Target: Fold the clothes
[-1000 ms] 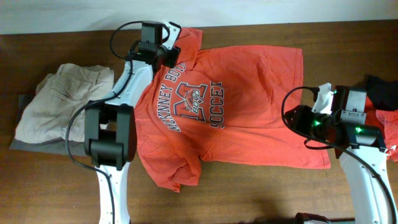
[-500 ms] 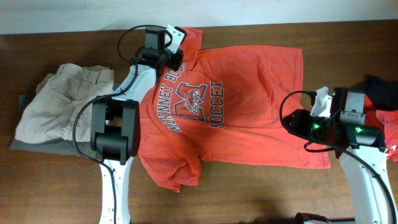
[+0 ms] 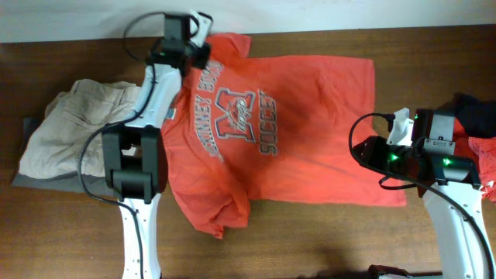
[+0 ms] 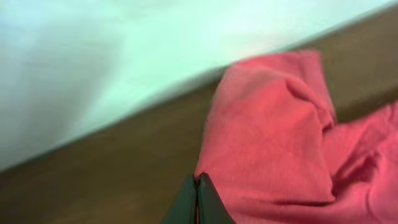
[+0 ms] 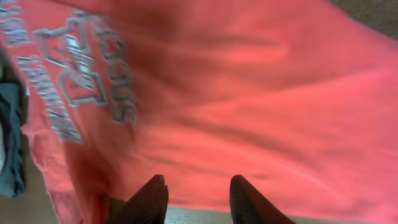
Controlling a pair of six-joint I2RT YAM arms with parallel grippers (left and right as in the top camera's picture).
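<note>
Orange shirt [image 3: 310,147] (print up) lies flat; left gripper [image 4: 198,198] seemingly pinches sleeve [image 4: 267,137]; right gripper [image 5: 198,186] ajar, empty.

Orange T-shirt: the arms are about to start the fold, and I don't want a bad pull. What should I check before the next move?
1. Left gripper shut on the orange T-shirt by its far sleeve: ok.
2. Right gripper gripping the hem: not ok, its jaws stand open above the cloth.
3. Shirt lying flat: ok.
4. Shirt apart from the beige garment pile: cannot tell, the left arm covers the gap.
5. Shirt within the edges of the table: ok.
</note>
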